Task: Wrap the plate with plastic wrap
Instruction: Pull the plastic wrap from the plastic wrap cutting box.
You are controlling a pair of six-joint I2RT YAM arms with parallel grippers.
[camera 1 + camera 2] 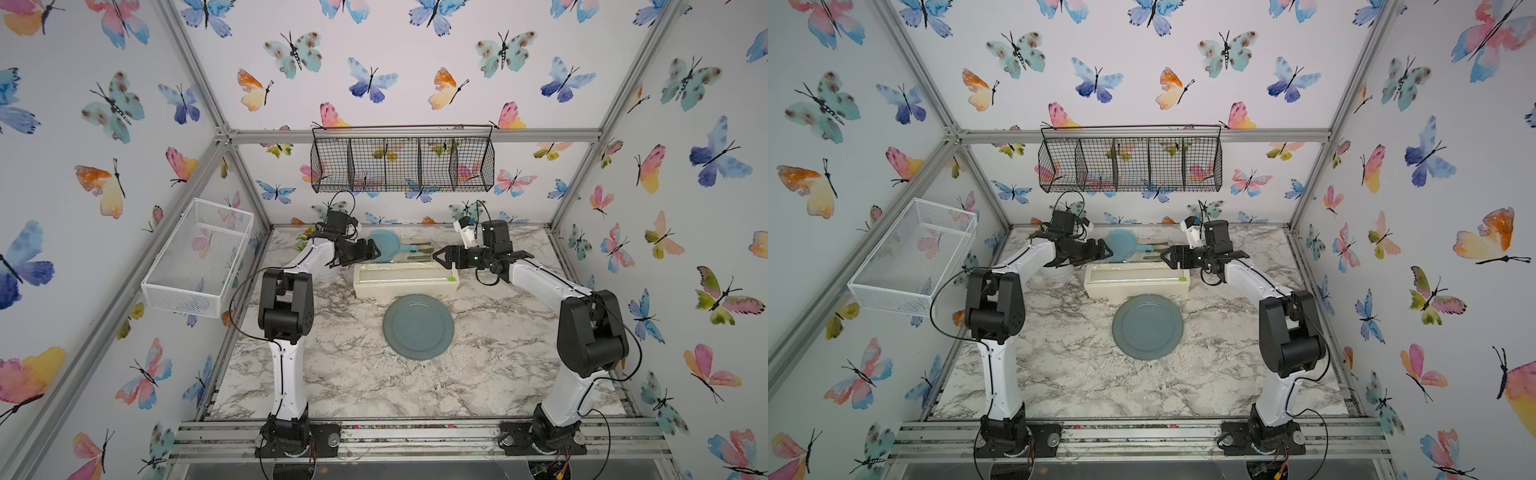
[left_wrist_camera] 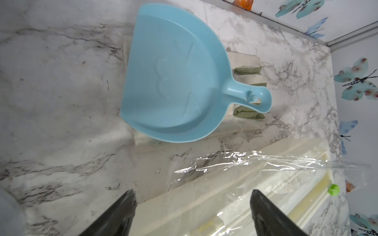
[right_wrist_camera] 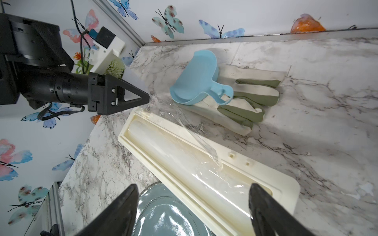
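Note:
The grey-blue plate (image 1: 418, 326) lies flat mid-table, just in front of the long cream box (image 1: 405, 282) with its green slider (image 2: 333, 190). The plastic wrap (image 2: 245, 167) is drawn loosely up off the roll and hangs wrinkled over the box's far side. My left gripper (image 2: 192, 204) hovers open over the box's left end, the film lying below its spread fingers. In the right wrist view the film (image 3: 196, 141) rises toward the left gripper's tip (image 3: 143, 98); contact cannot be told. My right gripper (image 3: 193, 200) is open above the box's right end, with the plate's rim (image 3: 163, 214) below it.
A light-blue dustpan (image 1: 384, 245) rests on a beige-and-green cloth (image 3: 251, 96) behind the box. A black wire basket (image 1: 402, 164) hangs on the back wall, a white mesh basket (image 1: 198, 257) on the left wall. A flower pot (image 3: 114, 67) stands at the back left.

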